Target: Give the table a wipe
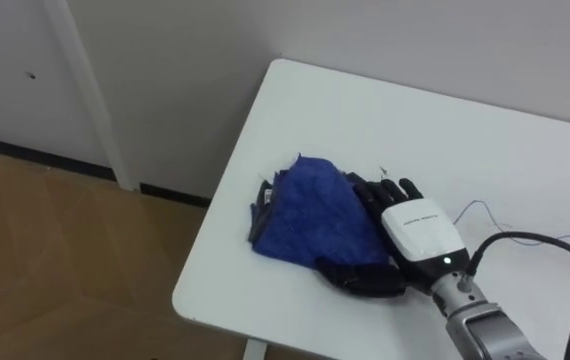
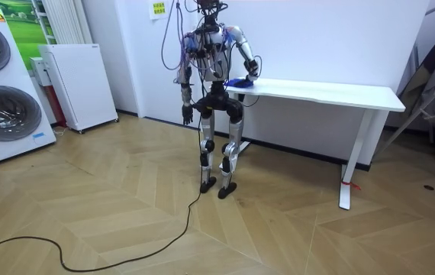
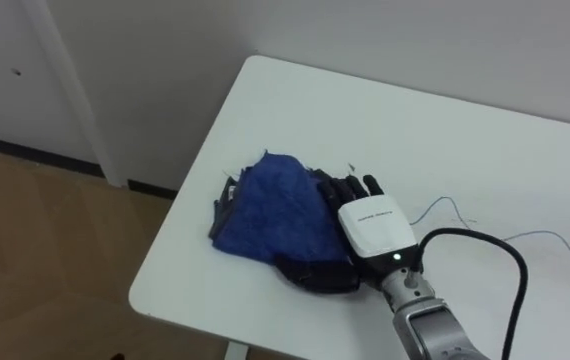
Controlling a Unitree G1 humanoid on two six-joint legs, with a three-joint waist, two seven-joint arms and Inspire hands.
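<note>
Blue cloth (image 1: 315, 215), judged soft, light and easily bunched, was seen crumpled near worktop (image 1: 485, 130) front-left corner. Right hand (image 1: 420, 232) was laid against it, fingers in view along its right edge; grip could not be told. Hold best taken at bunched middle. Left hand (image 2: 189, 116) was hung at side.

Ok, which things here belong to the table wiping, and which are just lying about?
In the job:
blue cloth
right hand, resting on the cloth
white table

Just about:
thin thread on the table
washing machines
white cabinet
left hand, hanging at the robot's side
</note>
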